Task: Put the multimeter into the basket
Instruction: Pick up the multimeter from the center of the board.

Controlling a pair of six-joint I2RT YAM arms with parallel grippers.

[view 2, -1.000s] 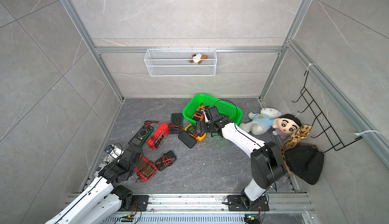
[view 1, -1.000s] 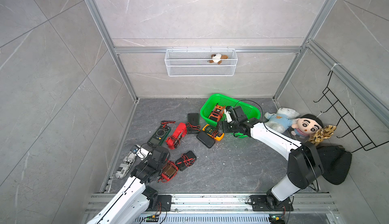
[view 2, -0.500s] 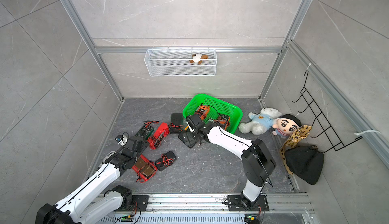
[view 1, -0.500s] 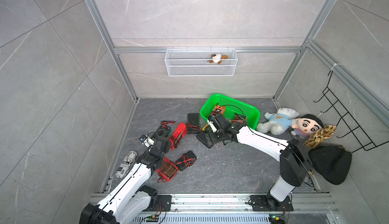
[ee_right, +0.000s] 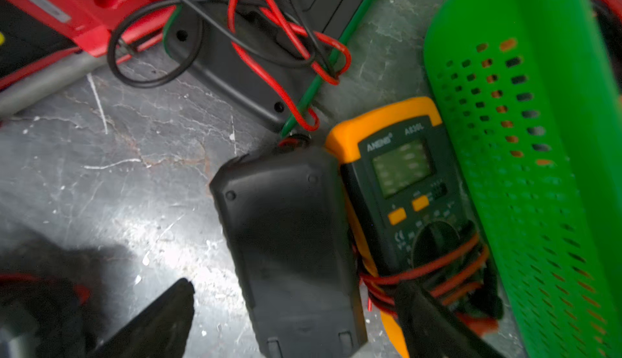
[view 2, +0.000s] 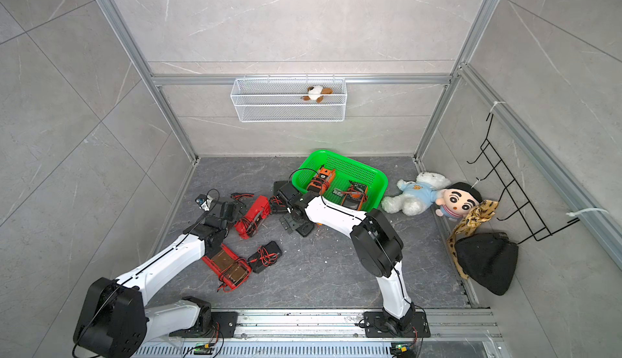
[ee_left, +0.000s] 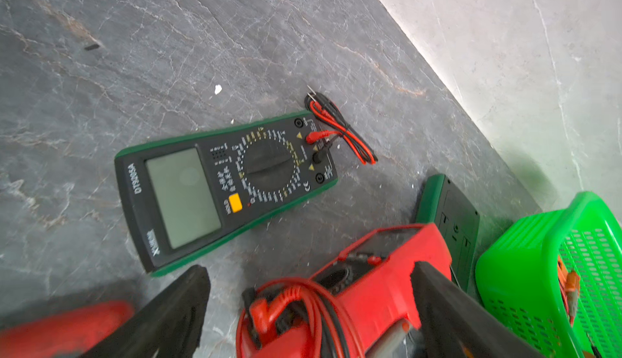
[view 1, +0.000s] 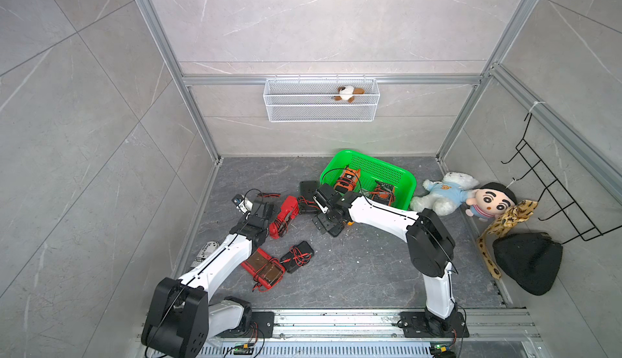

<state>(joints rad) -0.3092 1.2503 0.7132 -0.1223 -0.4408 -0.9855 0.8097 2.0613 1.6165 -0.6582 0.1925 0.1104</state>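
The green basket [view 1: 377, 170] [view 2: 350, 167] stands at the back of the floor with an orange multimeter [view 1: 346, 178] and a dark one [view 1: 382, 194] inside. My right gripper [view 1: 328, 221] [ee_right: 296, 305] is open, low over a black face-down multimeter [ee_right: 289, 238] lying between its fingers. A yellow multimeter [ee_right: 400, 171] lies beside that, against the basket wall [ee_right: 538, 137]. My left gripper [view 1: 261, 210] [ee_left: 309, 309] is open high over a green-edged multimeter [ee_left: 222, 188]. Beside it lies a red multimeter.
More meters lie near the front: a flat red one [view 1: 264, 268] and a small black one [view 1: 298, 257], with loose red and black leads. Plush toys [view 1: 444, 194] and a black bag [view 1: 528, 262] sit at the right wall. A white wire basket [view 1: 321, 104] hangs on the back wall.
My right gripper left the basket and came down to the left over the black meter on the floor. My left arm reached forward from the front over the green-edged multimeter.
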